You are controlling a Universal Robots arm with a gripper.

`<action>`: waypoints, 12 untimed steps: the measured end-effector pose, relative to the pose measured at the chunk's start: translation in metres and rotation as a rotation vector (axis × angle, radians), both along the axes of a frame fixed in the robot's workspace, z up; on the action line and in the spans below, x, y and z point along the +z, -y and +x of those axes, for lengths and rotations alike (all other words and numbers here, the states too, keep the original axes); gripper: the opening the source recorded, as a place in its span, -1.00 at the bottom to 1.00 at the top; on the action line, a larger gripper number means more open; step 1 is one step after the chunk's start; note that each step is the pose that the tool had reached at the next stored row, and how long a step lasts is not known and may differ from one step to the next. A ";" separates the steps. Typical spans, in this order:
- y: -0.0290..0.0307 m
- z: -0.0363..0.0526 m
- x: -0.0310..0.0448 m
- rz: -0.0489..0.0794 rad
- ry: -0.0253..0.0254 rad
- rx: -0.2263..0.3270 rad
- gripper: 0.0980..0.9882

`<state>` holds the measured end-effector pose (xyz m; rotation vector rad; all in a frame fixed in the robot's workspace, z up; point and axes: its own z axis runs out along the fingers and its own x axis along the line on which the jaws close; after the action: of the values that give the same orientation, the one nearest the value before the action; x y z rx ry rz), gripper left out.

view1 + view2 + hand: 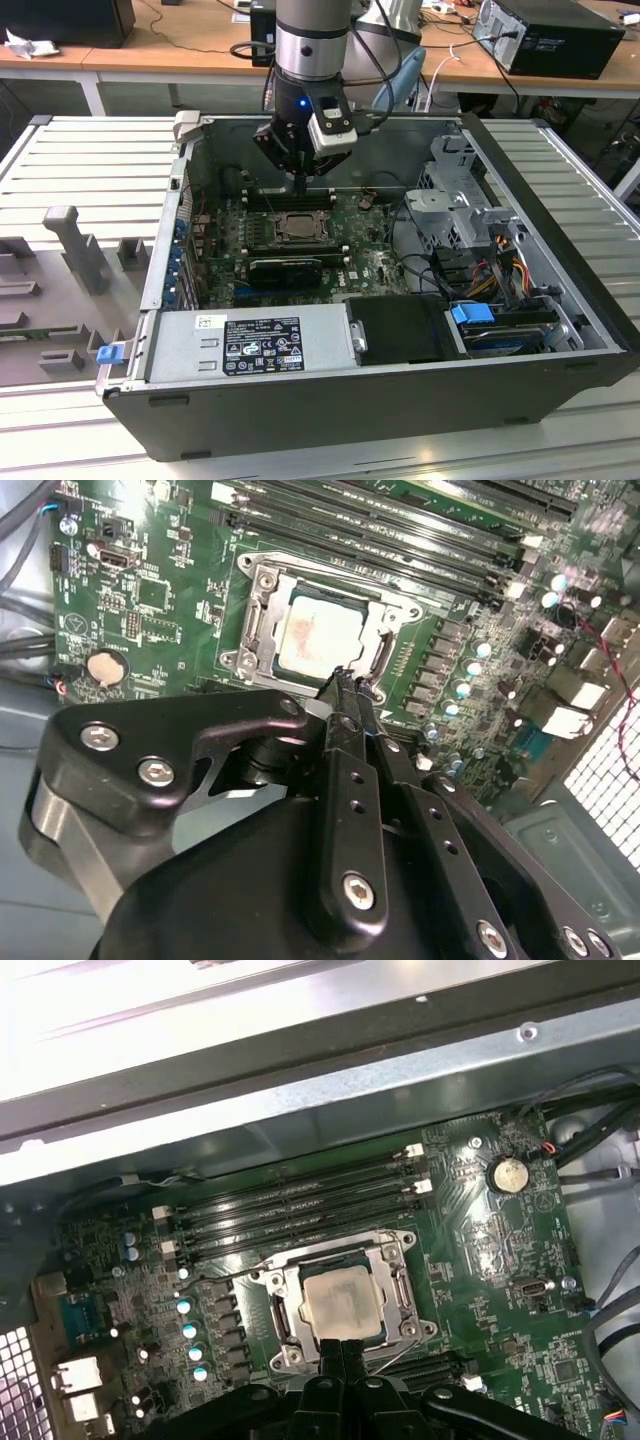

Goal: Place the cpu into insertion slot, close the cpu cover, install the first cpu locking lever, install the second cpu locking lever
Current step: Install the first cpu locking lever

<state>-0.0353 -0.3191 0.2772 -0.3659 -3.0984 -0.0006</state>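
1. The cpu (318, 640) lay flat and square inside the insertion slot (243, 660), its pale face showing through the cut-out centre of the cpu cover (268, 615). The cover appeared to be folded down around it.
2. The tool (345, 683) hung at one edge of the slot, its tip just beside the cover's frame. Its fingers were drawn together to a narrow point and carried nothing. I could not tell whether the tip touched the metal.
3. In the first wrist view the same tool (343, 1343) pointed at the side of the cpu that faces away from the memory slots (290, 1205).
4. I judged the work to stand at the locking-lever stage. I could not tell whether either locking lever was latched.
5. To do this step well, I would have kept the narrow tip on the lever wire alone and clear of the cpu face. I would have pressed slowly and along the lever's own arc, since a slip could have scored the green circuit board (490, 1250).
6. In the exterior view the tool (300, 188) reached straight down into the open case (300, 410), which rested on the ribbed tabletop (90, 150).
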 end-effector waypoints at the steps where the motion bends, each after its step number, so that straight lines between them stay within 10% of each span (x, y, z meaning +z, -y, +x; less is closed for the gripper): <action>1: 0.0000 0.0000 0.0000 0.000 0.0000 0.016 -0.98; 12: 0.0000 0.0000 0.0000 0.000 0.0000 0.110 -0.98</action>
<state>-0.0354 -0.3191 0.2772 -0.1949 -3.1139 0.0013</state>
